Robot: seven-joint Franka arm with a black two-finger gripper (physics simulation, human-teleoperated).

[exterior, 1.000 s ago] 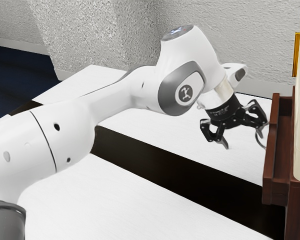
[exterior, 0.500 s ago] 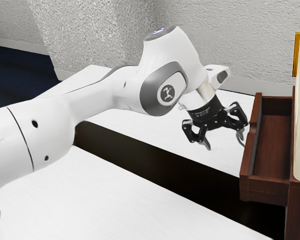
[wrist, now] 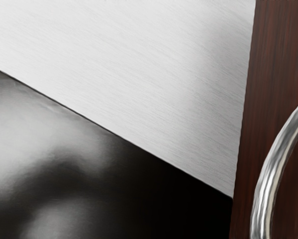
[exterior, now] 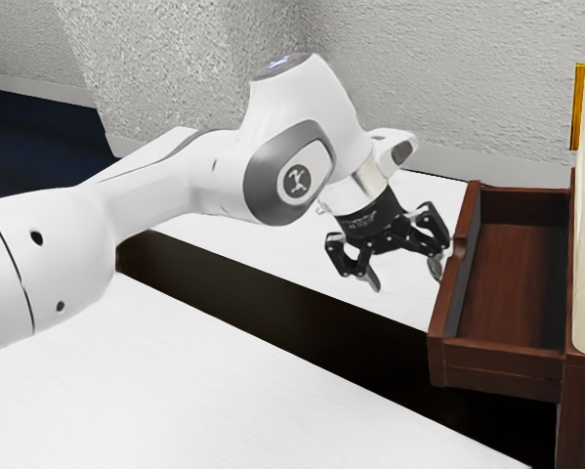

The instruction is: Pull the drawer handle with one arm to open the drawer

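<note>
Gaping: claw (exterior: 406, 277) spread, nr. hdl. (wrist: 268, 184) | drwr. (exterior: 497, 362) open (dk. brown, btw)

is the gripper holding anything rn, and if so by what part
Nothing is held: the gripper is open, its two fingers well apart, one beside the drawer's handle. I can't tell whether it hooks the handle.

Drawer front (wrist: 275, 55): red-brown wood, dark vertical grain running lengthwise. Handle (wrist: 269, 179): bright metal, curved, partly in view, lying over the wood of the drawer front. Tabletop (wrist: 129, 64): white, fine streaks, grey shading near the wood. Dark surface (wrist: 163, 199): black, cloudy pale patches, meeting the tabletop along one straight edge.
</note>
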